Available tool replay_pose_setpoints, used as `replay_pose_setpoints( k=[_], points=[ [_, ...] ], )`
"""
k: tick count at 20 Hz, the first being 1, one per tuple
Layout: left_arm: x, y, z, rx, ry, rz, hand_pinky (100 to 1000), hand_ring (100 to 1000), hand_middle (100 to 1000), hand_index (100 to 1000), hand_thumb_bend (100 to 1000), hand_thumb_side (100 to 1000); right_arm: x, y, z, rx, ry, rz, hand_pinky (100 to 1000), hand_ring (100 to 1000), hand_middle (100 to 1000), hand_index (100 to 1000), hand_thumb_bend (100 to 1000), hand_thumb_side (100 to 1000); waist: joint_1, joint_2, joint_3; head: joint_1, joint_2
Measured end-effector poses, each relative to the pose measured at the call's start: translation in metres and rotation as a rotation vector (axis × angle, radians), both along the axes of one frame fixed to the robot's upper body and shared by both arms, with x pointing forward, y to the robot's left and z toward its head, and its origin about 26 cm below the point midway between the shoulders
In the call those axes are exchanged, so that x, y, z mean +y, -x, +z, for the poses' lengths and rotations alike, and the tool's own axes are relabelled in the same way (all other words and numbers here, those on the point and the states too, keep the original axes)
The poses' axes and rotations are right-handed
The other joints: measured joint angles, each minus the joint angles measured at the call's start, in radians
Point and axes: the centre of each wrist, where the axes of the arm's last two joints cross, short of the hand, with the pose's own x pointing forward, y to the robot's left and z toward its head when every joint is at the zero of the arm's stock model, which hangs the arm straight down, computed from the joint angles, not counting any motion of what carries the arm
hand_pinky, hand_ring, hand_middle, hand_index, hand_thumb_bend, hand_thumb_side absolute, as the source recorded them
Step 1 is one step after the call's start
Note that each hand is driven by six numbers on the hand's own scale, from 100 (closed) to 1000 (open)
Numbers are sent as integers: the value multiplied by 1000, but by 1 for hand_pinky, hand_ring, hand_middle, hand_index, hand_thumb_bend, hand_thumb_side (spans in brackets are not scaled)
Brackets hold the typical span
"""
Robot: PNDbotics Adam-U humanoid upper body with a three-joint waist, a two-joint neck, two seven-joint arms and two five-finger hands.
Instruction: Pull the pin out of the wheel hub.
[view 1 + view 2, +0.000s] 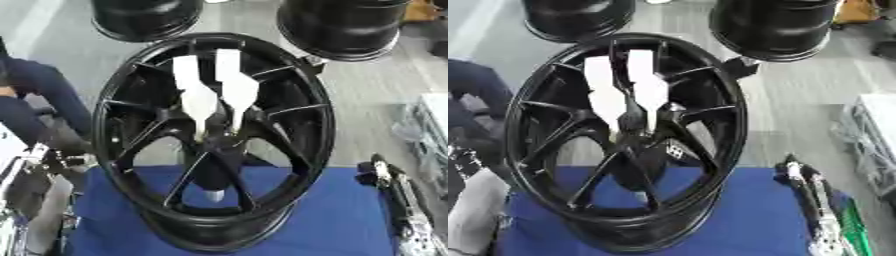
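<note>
A black spoked wheel hub (122, 125) stands tilted on a blue cloth (332, 215). Two white tapered pins (197, 97) (236, 85) show side by side in its upper half, narrow ends pointing down at the hub centre (216, 142). A small white tip (214, 195) shows low between the spokes. My left hand (35, 172) sits at the lower left, beside the rim and apart from the pins. My right hand (388, 176) rests at the lower right on the cloth's edge, fingers up and straight, holding nothing.
Two more black rims (144, 17) (343, 27) stand on the grey floor behind. A person's dark-clad leg (44, 87) is at the left edge. White and clear items (429, 125) lie at the right edge.
</note>
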Motion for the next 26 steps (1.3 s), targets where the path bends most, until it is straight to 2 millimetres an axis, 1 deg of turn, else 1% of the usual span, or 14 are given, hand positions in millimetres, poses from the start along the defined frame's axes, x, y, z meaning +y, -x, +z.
replay_pose_setpoints(
  k=[6,8,11,13,15,17,18,19,20,21,22,23,24,26],
  points=[
    [6,1,3,-20,-10,36,701,677,611,597,436,678,0,0,0,0,0,-1,668,582,565,595,100,863,1,-1,0,0,0],
    [11,2,6,-33,-25,53,702,678,611,601,432,674,-1,0,0,-1,0,-2,668,582,565,595,100,862,3,-1,0,1,0],
    [24,4,17,-73,-69,91,705,686,614,613,423,655,-2,0,0,-3,0,-7,668,581,565,595,100,856,5,-4,-1,5,0],
    [35,6,32,-128,-122,125,708,692,619,635,419,625,-2,0,0,-4,0,-9,668,581,565,594,100,855,13,-7,-2,7,0],
    [44,8,53,-205,-191,155,711,696,623,647,427,593,-3,0,0,-5,2,-12,667,581,565,594,100,856,26,-10,-6,9,0],
    [49,9,77,-295,-270,174,711,696,623,647,427,593,-4,0,0,-5,4,-16,667,581,565,594,100,856,35,-13,-7,9,0],
    [51,10,85,-328,-304,182,711,696,623,647,427,593,-4,0,0,-5,5,-16,667,581,565,594,100,856,35,-13,-7,9,0],
    [54,11,91,-353,-331,190,725,715,643,685,464,555,-4,0,0,-5,5,-16,667,581,565,594,100,860,34,-13,-7,9,0],
    [56,11,96,-376,-356,191,736,730,663,715,495,542,-4,0,0,-4,6,-16,667,581,565,594,100,854,36,-16,-9,10,0],
    [56,9,104,-406,-386,178,739,734,668,723,504,540,-6,1,0,-2,12,-17,667,581,565,594,100,853,44,-21,-9,10,0],
    [52,5,115,-451,-421,149,742,738,673,734,517,536,-8,2,-1,3,21,-19,667,581,565,594,100,850,57,-26,-9,9,0],
    [47,2,129,-503,-460,112,744,739,678,746,532,529,-10,3,-2,6,30,-20,667,581,565,594,100,848,70,-27,-8,6,0],
    [40,0,140,-548,-502,69,746,740,683,758,548,528,-12,3,-2,8,36,-20,667,581,565,594,100,848,78,-27,-7,3,0],
    [29,-5,157,-615,-583,-16,754,743,696,790,587,527,-14,4,-2,9,42,-23,667,581,565,594,100,851,77,-29,-6,-2,0]
  ],
)
